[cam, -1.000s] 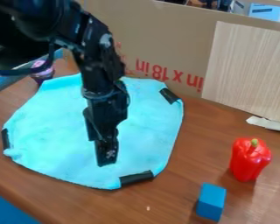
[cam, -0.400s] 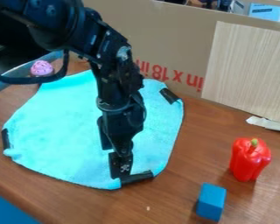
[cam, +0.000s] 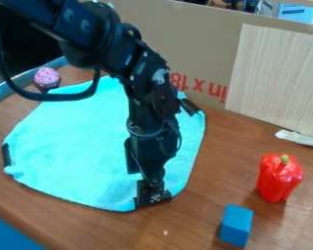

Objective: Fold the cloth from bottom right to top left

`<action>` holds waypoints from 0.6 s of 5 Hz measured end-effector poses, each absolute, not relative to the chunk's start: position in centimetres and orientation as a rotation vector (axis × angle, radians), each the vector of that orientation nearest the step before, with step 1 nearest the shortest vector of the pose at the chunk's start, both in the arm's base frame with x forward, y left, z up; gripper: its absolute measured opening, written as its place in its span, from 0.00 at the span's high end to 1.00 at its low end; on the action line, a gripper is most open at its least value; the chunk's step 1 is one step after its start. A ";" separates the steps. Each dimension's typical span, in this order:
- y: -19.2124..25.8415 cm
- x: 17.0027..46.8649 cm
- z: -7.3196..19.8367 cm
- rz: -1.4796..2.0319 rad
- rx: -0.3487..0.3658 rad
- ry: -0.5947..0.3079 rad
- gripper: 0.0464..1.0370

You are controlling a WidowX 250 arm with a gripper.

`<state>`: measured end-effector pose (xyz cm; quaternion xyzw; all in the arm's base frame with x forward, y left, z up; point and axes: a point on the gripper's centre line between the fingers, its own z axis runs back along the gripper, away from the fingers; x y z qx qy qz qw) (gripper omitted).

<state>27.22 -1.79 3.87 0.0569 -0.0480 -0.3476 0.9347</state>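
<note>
At the near corner of the cloth [cam: 74, 146] hangs the black tool [cam: 152, 197]

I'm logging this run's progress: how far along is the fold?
The approach looks done: the black robot hand is at the black tab on the bottom-right edge of the turquoise cloth. Whether it grips anything, I cannot tell. The cloth still lies spread out, so the whole fold to top left remains.

Room btwn cloth [cam: 74, 141] & pepper [cam: 277, 180], cardboard [cam: 185, 39] blocks rear, prob. behind arm [cam: 146, 83] too.
</note>
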 end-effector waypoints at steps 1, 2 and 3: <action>-2.3 26.8 3.4 -0.714 0.123 -0.100 0.04; -2.5 26.5 2.8 -0.705 0.128 -0.101 0.07; -2.4 26.4 2.2 -0.699 0.138 -0.107 0.37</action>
